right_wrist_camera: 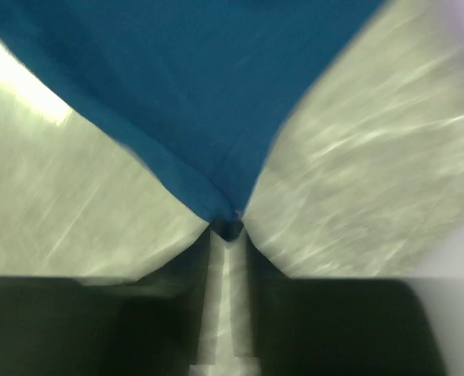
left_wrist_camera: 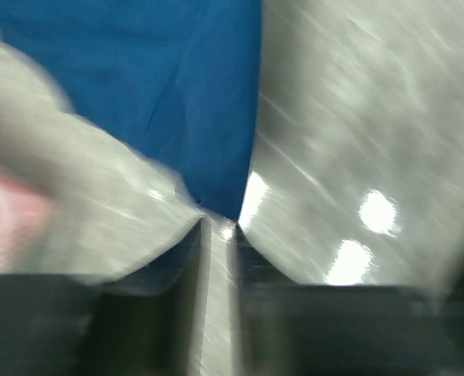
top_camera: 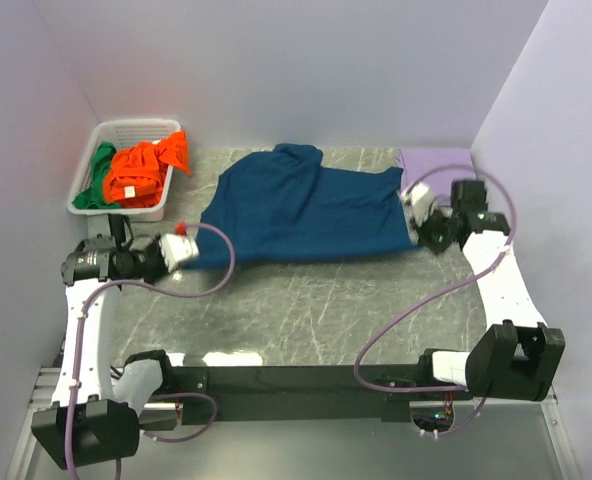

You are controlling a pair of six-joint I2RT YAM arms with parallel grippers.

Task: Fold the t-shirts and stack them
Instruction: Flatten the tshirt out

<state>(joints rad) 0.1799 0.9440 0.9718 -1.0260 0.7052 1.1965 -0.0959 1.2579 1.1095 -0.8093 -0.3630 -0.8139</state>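
Both left fingers [left_wrist_camera: 157, 305] and right fingers [right_wrist_camera: 157, 313] clamp the navy t-shirt [top_camera: 296, 205]; the basket [top_camera: 126, 125] sits far-left.

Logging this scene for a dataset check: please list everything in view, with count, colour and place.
navy t-shirt: one, dark blue, spread across the table's middle
orange t-shirt: one, orange, crumpled in the basket
green t-shirt: one, green, basket's left side
basket: one, white, slotted, far left corner
table: one, grey marbled
lilac patch: one, far right corner; cannot tell what it is
left gripper: one, black, shut on the navy t-shirt's left corner
right gripper: one, black, shut on its right corner
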